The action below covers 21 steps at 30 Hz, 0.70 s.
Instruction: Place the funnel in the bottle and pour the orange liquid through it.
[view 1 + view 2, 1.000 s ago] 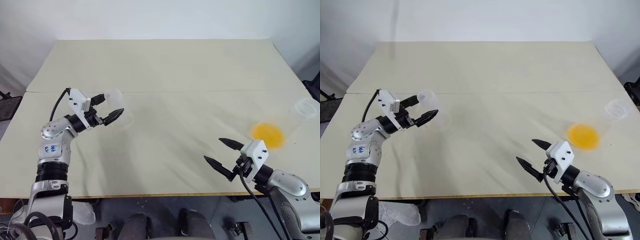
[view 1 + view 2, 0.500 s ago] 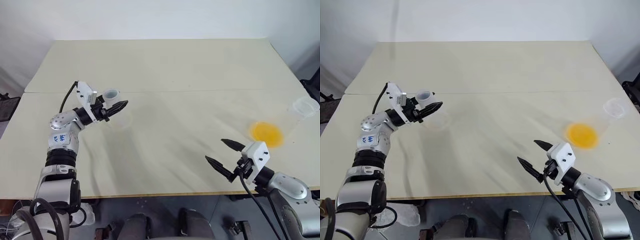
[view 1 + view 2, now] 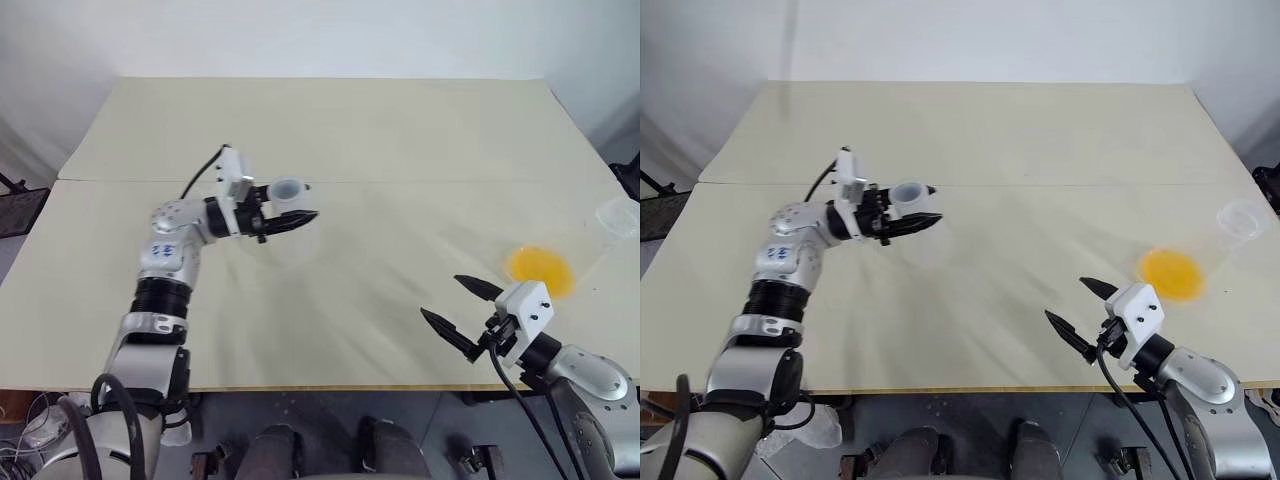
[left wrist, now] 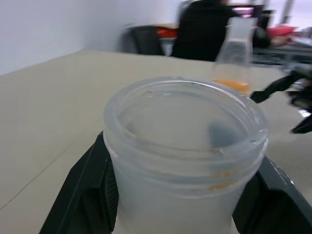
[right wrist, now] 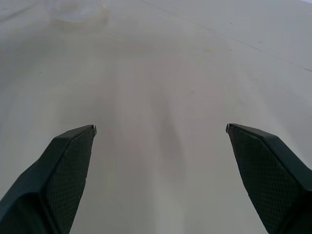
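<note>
Setting: pale beige table under a plain white wall, a seam line running across its width, and very little on it.
Left gripper: left gripper is clamped around the neck of the clear, colourless, flask-shaped bottle, black fingers pressed on either side just below the round mouth.
Bottle: held near the table's middle-left; its wide base is faint against the tabletop, so I cannot tell whether it rests on the surface or hangs just above it.
Right gripper: right gripper hovers low over the front right of the table, jaws spread wide with nothing between them, bare tabletop ahead in the right wrist view.
Orange liquid: translucent yellow-orange liquid sits as a bright pool in the base of a second clear flask near the right edge, close beside the right gripper.
Funnel: no small clear cone is recognisable in these views; the held bottle's mouth looks bare in the left wrist view.
Background: a dark-clothed person shows far beyond the table in the left wrist view.
Progress: early days, by my read. Bottle is in hand; funnel is not seated, and the pour is untouched.
Still to do: seat the funnel, lift the orange flask, tip it through.
</note>
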Tool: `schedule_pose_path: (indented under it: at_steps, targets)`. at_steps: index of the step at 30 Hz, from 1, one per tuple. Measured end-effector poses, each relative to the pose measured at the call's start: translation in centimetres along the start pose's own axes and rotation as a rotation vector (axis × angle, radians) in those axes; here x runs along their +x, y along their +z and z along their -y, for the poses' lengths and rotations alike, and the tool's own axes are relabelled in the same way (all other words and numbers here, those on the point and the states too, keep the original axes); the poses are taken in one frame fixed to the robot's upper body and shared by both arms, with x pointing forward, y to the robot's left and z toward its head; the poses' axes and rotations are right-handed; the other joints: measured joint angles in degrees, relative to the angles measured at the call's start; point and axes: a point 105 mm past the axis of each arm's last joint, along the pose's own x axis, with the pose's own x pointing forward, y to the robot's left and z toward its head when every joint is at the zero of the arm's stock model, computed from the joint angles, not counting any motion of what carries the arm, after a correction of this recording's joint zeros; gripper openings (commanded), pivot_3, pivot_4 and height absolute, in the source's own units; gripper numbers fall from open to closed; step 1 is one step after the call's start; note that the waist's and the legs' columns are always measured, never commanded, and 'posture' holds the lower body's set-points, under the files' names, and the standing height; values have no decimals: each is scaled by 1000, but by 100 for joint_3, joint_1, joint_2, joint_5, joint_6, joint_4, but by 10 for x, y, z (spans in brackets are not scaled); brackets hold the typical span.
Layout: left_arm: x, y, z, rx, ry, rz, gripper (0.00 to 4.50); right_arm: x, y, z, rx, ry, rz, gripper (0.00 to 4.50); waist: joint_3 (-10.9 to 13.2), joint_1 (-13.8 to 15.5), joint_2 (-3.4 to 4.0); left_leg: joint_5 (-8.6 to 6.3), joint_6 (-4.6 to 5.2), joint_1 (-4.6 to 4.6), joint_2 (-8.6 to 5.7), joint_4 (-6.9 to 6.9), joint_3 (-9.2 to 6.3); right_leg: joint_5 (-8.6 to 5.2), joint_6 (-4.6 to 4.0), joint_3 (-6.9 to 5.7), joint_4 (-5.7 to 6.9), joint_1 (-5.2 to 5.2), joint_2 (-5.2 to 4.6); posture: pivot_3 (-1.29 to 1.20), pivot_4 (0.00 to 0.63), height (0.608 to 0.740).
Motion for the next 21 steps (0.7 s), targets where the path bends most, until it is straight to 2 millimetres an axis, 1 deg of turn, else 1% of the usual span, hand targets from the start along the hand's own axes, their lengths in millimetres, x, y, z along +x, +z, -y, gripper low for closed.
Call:
schedule_pose_path:
  at_steps: [1, 3, 7, 9, 12, 16, 19, 21]
  targets:
    - [10, 1, 4, 2, -35, 8, 2411, -3, 0, 1, -3, -7, -5, 4500, 0, -2, 0, 0, 0, 0, 0, 3, 1, 0, 0, 1, 1, 0, 0, 0, 150, 740]
    - [25, 4, 11, 8, -93, 24, 2411, -9, 0, 3, 2, -20, -14, 4500, 0, -13, 0, 1, 1, -2, 2, 7, 2, 0, 0, 2, 1, 0, 2, 0, 150, 740]
    - [60, 7, 34, 10, -261, 52, 2411, -26, -1, 5, 26, -51, -32, 4500, 0, 9, 0, 0, 5, -10, 1, 17, 1, 0, 0, 2, 0, 0, 1, 0, 150, 740]
    - [74, 9, 41, 19, -310, 54, 2411, -31, 3, 7, 32, -64, -25, 4500, 0, 5, 0, -1, 9, -19, -1, 25, 1, 0, 0, 3, -4, -3, 0, 0, 150, 740]
    - [91, 9, 49, 14, -365, 50, 2411, -42, 4, 9, 38, -84, -35, 4500, 0, 12, 1, -1, 11, -25, 0, 27, 1, 0, 0, 2, -3, -8, 1, 0, 150, 740]
    - [110, -1, 63, -2, -433, 9, 2411, -49, 8, 7, 39, -90, -35, 4500, 0, 36, 1, 0, 16, -45, -3, 33, 5, 2, 1, 7, 2, -33, 0, 0, 150, 740]
    - [125, -11, 74, -10, -465, -21, 2411, -50, 15, 7, 22, -114, -23, 4500, 0, 70, 1, 0, 18, -54, -4, 34, 12, 2, 1, 14, 7, -49, 0, 0, 150, 740]
    - [132, -14, 80, -12, -475, -24, 2411, -50, 17, 4, 23, -128, -15, 4500, 0, 100, 1, 1, 20, -66, -5, 34, 22, 3, 1, 25, 19, -71, 0, 0, 150, 740]
